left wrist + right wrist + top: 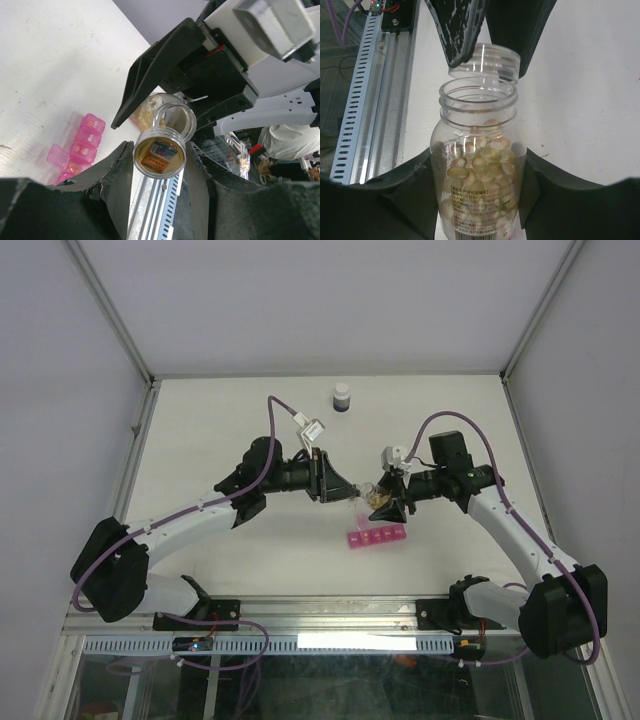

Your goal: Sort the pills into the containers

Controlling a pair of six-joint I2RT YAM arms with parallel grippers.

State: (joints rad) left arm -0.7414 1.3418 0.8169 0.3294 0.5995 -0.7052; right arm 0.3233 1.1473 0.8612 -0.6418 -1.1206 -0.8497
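Right claw (pixel 479 200) clenches the clear plastic bottle (pixel 477 145) of tiny yellow pills (pixel 482 162); left claw (pixel 160 167) grasps a small clear round piece (pixel 160 152). The pills look light and slippery; hold the bottle's body.

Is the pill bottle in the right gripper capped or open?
Open: the bottle shows a bare threaded mouth, and the left gripper holds the clear cap apart.

Pill organiser (pixel 376 537) on table (pixel 230 420) — pill bottle (pixel 380 502) just behind, capped bottle (pixel 342 397) far back

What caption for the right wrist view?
Right tool holds the open clear bottle of pills; left tool holds its cap just off the mouth.
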